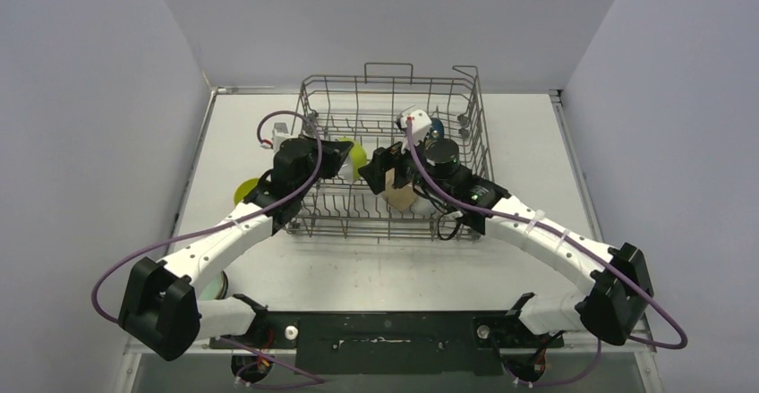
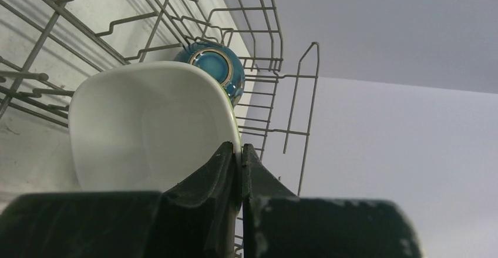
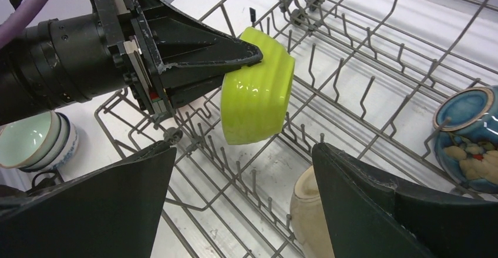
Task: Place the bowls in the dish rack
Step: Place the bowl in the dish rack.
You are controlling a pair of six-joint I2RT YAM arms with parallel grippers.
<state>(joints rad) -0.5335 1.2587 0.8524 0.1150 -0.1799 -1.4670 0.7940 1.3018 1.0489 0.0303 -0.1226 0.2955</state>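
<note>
Lime bowl (image 3: 258, 90) rim clamped in left end effector (image 2: 241, 152) | right end effector (image 3: 244, 149) wide apart, holding nothing

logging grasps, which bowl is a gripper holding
The lime-green ribbed bowl, rim pinched in the left gripper; the beige bowl and blue-patterned bowl rest free in the grey wire dish rack.

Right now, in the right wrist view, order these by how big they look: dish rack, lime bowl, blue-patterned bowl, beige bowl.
1. dish rack
2. lime bowl
3. blue-patterned bowl and beige bowl, unranked: the frame edge cuts one, and the other is partly hidden.
</note>
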